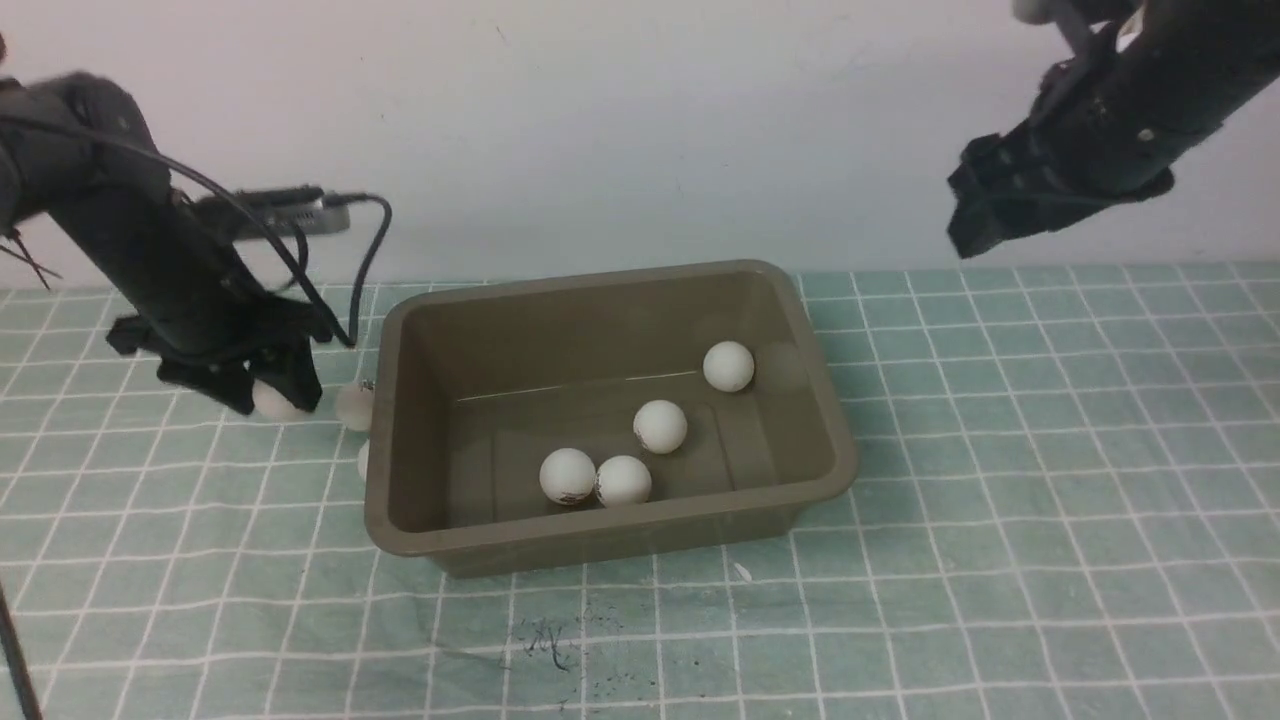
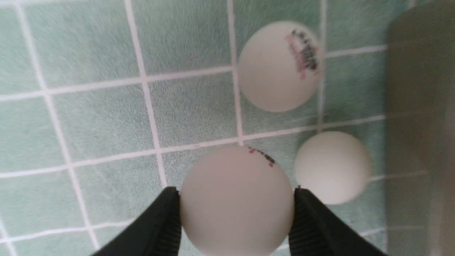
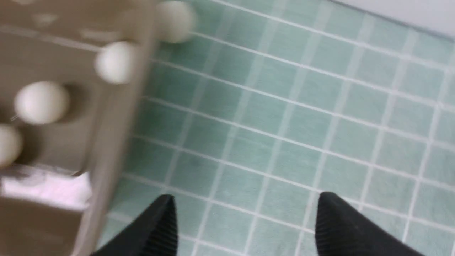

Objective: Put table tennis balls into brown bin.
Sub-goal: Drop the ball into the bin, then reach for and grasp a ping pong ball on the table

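The brown bin (image 1: 610,530) stands mid-table with several table tennis balls in it, among them one at the back right (image 1: 728,366) and a touching pair at the front (image 1: 567,475). My left gripper (image 1: 268,392) is low beside the bin's left end, shut on a ball (image 2: 236,202). Two more balls (image 2: 279,67) (image 2: 332,167) lie on the cloth between it and the bin wall (image 2: 419,124). My right gripper (image 3: 245,213) hangs open and empty, high above the table at the back right (image 1: 985,220). In its blurred view one ball (image 3: 174,21) shows just past the bin rim (image 3: 117,142).
A green checked cloth (image 1: 1000,450) covers the table. A white wall runs along the back. The left arm's cable (image 1: 365,270) loops down near the bin's back left corner. Dark specks (image 1: 545,635) mark the cloth in front of the bin.
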Controlling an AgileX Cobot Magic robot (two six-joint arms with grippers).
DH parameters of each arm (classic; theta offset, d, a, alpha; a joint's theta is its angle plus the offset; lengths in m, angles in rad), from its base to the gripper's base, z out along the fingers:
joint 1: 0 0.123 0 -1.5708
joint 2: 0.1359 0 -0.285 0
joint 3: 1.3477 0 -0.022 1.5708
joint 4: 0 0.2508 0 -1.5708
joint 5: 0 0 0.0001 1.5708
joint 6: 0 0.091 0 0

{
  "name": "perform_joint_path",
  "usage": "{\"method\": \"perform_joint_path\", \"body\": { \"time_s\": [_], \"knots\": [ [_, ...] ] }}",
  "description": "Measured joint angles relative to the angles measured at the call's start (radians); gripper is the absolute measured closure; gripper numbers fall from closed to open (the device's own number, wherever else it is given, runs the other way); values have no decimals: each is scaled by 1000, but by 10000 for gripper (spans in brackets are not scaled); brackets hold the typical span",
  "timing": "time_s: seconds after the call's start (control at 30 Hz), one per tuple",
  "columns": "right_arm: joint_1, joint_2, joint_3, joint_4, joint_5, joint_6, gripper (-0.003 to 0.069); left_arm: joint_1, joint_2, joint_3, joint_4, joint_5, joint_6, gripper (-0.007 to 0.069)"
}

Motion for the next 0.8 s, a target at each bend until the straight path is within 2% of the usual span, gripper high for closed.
{"method": "perform_joint_path", "body": {
  "time_s": [0.03, 0.2, 0.27, 0.43, 0.47, 0.5, 0.6, 0.67, 0.77, 0.8],
  "knots": [
    [-26, 29, 1, 21, -21, 11, 231, -14, -45, -15, -7, 11, 0, 279],
    [-44, 163, 1, 113, -108, -31, 296, -88, -115, -28, -83, 19, 39, 279],
    [-26, 233, 1, 164, -152, -68, 304, -150, -98, -28, -96, 20, 54, 279],
    [8, 325, 2, 243, -211, -128, 300, -208, -35, -26, -96, 22, 57, 272],
    [18, 339, 2, 265, -220, -147, 295, -218, -15, -26, -95, 22, 54, 258],
    [34, 351, 2, 296, -229, -178, 284, -236, 20, -25, -92, 23, 46, 177],
    [58, 362, 2, 352, -245, -233, 257, -240, 44, -25, -88, 21, 32, 62],
    [73, 363, 2, 368, -261, -260, 235, -233, 45, -42, -45, 23, 2, 18],
    [82, 363, 2, 377, -298, -271, 212, -210, 36, -89, 41, 35, -69, 46],
    [83, 363, 2, 378, -322, -271, 204, -192, 28, -110, 96, 40, -100, 111]
  ]
}}
